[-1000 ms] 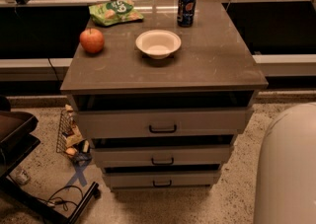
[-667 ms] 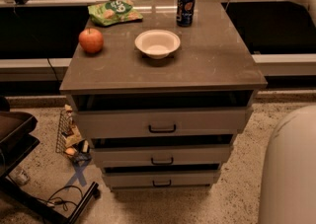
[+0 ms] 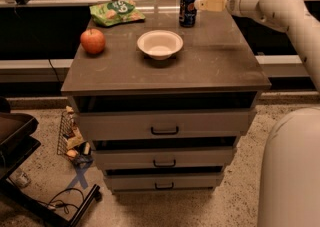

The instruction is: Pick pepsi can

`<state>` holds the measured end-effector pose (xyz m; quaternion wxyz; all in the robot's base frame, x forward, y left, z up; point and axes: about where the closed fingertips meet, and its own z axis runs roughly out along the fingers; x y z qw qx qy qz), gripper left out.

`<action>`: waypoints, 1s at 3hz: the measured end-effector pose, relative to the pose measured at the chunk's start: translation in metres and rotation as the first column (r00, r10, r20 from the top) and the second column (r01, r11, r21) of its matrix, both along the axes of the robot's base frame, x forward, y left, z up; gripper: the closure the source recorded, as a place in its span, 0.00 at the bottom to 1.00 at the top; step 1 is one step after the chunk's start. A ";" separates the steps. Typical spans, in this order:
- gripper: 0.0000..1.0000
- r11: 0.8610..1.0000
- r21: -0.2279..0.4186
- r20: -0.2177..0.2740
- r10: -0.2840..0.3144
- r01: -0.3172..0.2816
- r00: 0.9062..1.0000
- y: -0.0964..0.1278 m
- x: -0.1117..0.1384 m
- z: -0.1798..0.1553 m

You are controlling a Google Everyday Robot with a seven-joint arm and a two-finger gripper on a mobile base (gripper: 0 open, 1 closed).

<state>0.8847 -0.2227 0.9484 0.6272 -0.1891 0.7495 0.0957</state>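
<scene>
Tip-over risk at the pepsi can [image 3: 188, 8]
Your gripper [image 3: 206, 4] hangs just right of it; you cannot tell how open. A misaligned push could topple it.

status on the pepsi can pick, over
Gripper at right side of pepsi can, contact unclear. Can upright at back of cabinet top. Bowl, apple, chip bag clear of approach.

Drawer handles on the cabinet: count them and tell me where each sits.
3. Top handle, middle handle and bottom handle are stacked down the front's centre; none seems hidden. The gripper is beside the pepsi can on the cabinet top.
</scene>
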 end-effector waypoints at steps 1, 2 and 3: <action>0.00 0.993 0.085 0.025 0.078 -0.080 0.997 0.028 0.016 -0.021; 0.00 0.994 0.080 0.020 0.075 -0.076 0.997 0.027 0.015 -0.021; 0.00 0.994 0.080 0.028 0.077 -0.079 0.997 0.030 0.018 -0.021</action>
